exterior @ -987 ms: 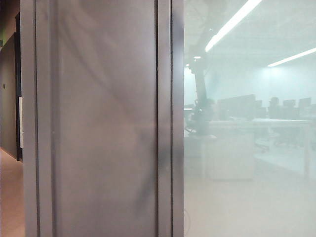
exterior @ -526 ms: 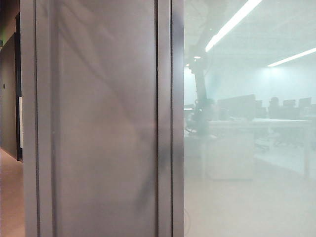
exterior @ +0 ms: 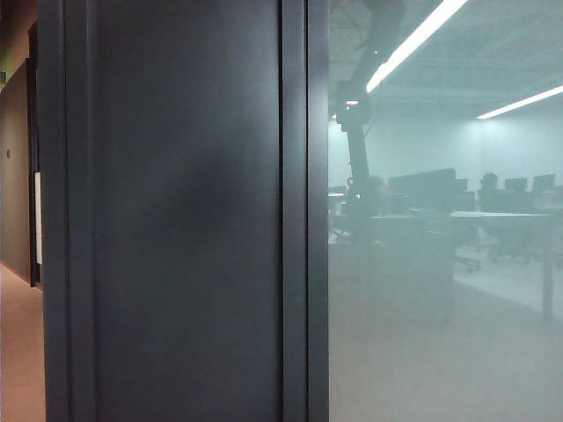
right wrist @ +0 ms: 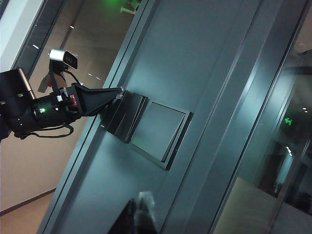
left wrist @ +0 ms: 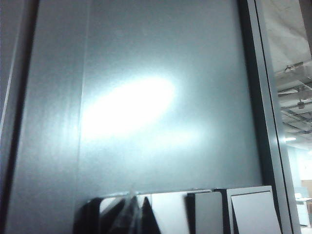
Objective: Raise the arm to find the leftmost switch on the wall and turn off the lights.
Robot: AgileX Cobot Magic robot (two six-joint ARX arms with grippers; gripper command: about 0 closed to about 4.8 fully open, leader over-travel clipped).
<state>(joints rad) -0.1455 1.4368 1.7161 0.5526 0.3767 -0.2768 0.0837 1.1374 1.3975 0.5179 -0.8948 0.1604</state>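
Note:
On the dark wall panel [right wrist: 195, 58] sits the switch plate [right wrist: 158, 129]. My left gripper [right wrist: 118, 92], shut to a point, touches the leftmost switch [right wrist: 122, 114] on that plate. In the left wrist view the left gripper [left wrist: 132, 207] covers most of the leftmost switch [left wrist: 105, 202], with two pale rockers [left wrist: 209, 212] beside it. My right gripper [right wrist: 139, 212] hangs shut, short of the panel and apart from the plate. The arm [exterior: 356, 158] shows as a hazy dark silhouette in the pale glass.
Metal frame posts [exterior: 303, 211] separate the panel from the glass pane [exterior: 440, 308], where two bright ceiling strips [exterior: 413, 40] and low dark monitors [exterior: 422, 189] show. A corridor [exterior: 18, 352] opens at the far left. A small camera [right wrist: 64, 57] sits on the left arm.
The wall panel has gone from pale grey to dark, and the scene in the glass is dimmer. The arm's silhouette has not shifted.

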